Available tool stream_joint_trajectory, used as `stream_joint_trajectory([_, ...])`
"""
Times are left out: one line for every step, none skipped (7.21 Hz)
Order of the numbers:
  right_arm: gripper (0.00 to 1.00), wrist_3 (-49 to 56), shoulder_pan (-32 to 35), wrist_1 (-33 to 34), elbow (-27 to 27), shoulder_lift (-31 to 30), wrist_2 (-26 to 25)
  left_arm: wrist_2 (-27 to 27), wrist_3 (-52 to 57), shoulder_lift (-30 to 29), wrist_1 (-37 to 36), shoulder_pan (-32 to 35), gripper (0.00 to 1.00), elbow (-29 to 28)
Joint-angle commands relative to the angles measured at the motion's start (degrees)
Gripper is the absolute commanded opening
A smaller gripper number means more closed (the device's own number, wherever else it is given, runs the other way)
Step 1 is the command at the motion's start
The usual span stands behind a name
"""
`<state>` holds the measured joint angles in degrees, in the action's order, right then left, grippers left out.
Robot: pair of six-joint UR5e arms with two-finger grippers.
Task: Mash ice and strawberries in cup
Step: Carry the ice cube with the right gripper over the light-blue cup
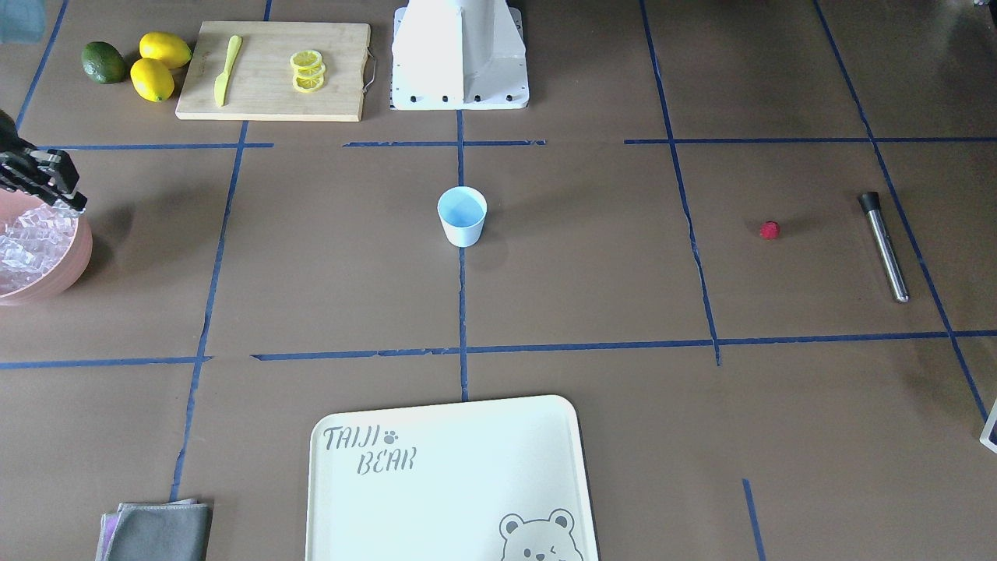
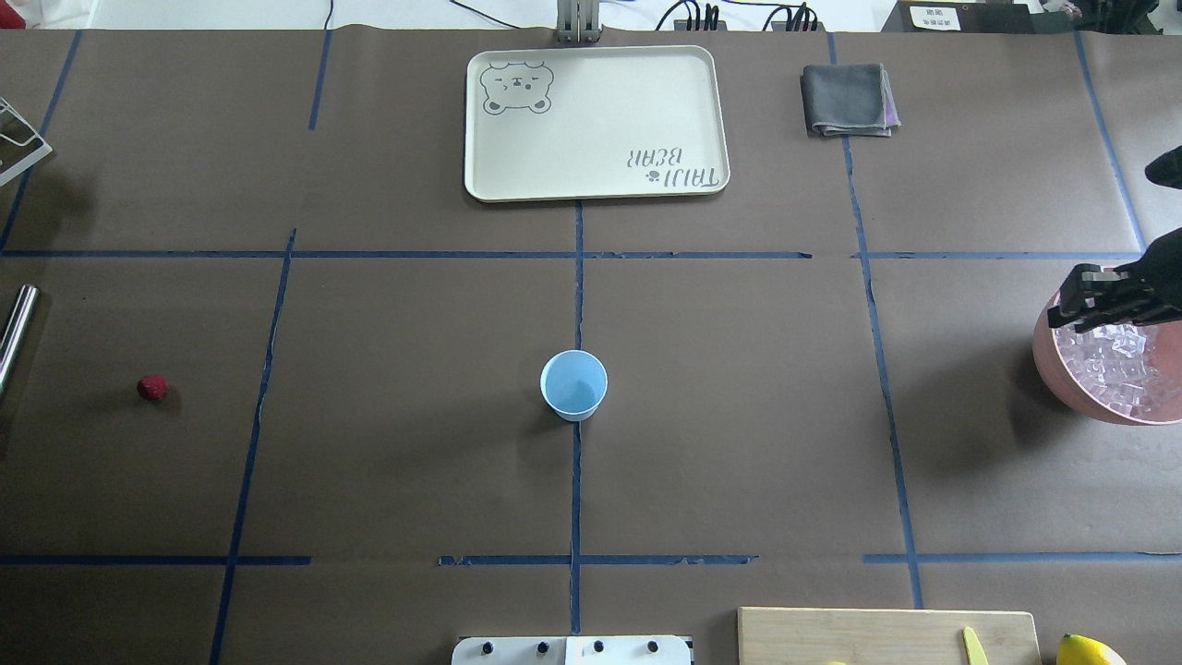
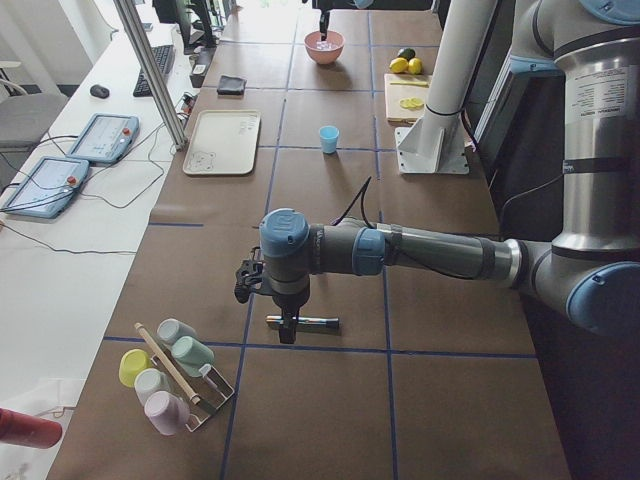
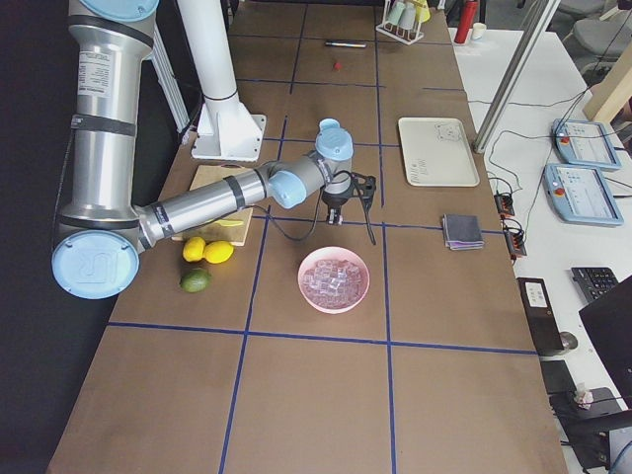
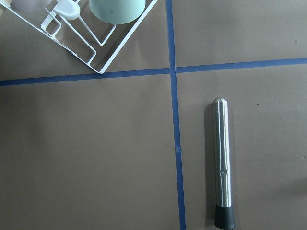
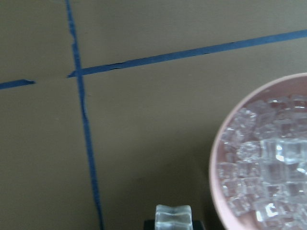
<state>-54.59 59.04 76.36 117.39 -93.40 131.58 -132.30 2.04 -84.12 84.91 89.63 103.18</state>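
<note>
Your right gripper (image 2: 1094, 300) pinches one ice cube (image 6: 173, 216) at the pink bowl's (image 2: 1043, 365) rim. The cup (image 2: 573, 385) stands well apart, mid-table. Left gripper (image 3: 287, 333) above the muddler (image 5: 223, 158): you cannot tell its opening.

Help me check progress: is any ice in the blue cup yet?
No, the cup is bare inside in the overhead view; the ice fills the pink bowl.

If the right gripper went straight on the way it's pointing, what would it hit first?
Likely the bare table just outside the pink bowl rim; the right gripper holds an ice cube. Depth is unclear.
</note>
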Motion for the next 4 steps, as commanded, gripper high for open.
stream_joint_trajectory([0.00, -14.9, -10.6, 0.3, 0.6, 11.8, -1.7, -0.1, -0.3, 0.0, -0.1, -0.1, 1.00, 0.0])
stream_joint_trajectory([0.00, -21.9, -16.4, 0.4, -0.1, 17.0, -3.7, -0.1, -0.1, 0.1, -0.1, -0.1, 1.00, 0.0])
stream_joint_trajectory([0.00, -28.3, -20.3, 0.5, -2.9, 23.6, -7.4, -0.1, 0.0, 0.1, -0.1, -0.1, 1.00, -0.1])
stream_joint_trajectory([0.00, -32.8, -23.7, 3.2, -5.9, 30.1, -10.7, -0.1, 0.0, 0.1, -0.1, -0.1, 1.00, 0.0])
